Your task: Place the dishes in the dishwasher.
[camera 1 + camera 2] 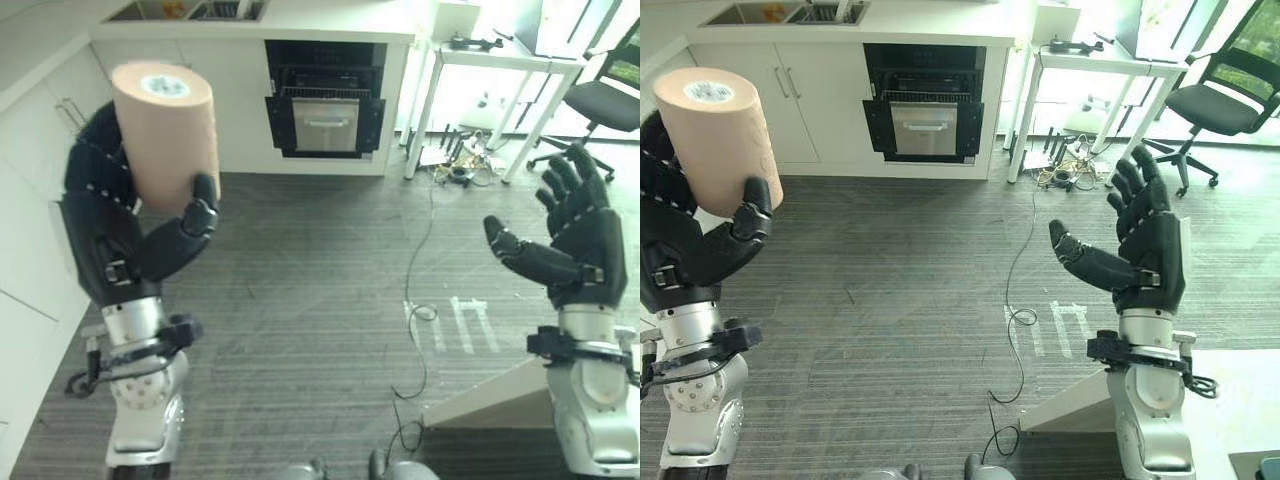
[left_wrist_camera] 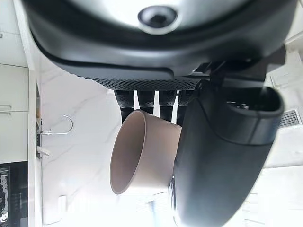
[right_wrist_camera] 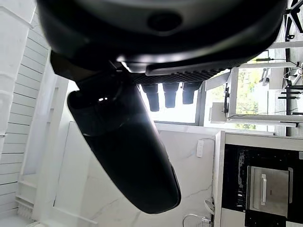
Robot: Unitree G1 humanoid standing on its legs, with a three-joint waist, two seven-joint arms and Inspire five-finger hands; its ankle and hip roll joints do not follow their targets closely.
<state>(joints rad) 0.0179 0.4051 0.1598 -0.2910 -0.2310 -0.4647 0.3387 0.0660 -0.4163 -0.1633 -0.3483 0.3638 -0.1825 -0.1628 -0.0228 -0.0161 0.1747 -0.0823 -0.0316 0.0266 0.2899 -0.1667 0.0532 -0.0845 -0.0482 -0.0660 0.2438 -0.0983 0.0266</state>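
Holding 1 cup [image 1: 165,130], left hand [image 1: 125,235] fingers curled round it; right hand [image 1: 570,235] spread, empty. I'm well short of the dishwasher [image 1: 325,100]; nothing loaded.

A kitchen opening onto an office corner: white cabinets [image 1: 790,100] line the wall beneath a pale tabletop [image 1: 930,30] with a sink [image 1: 780,12], a built-in dishwasher [image 1: 925,105] stands open, and a white desk [image 1: 1110,65] and office chair [image 1: 1215,100] sit on grey carpet [image 1: 920,280].
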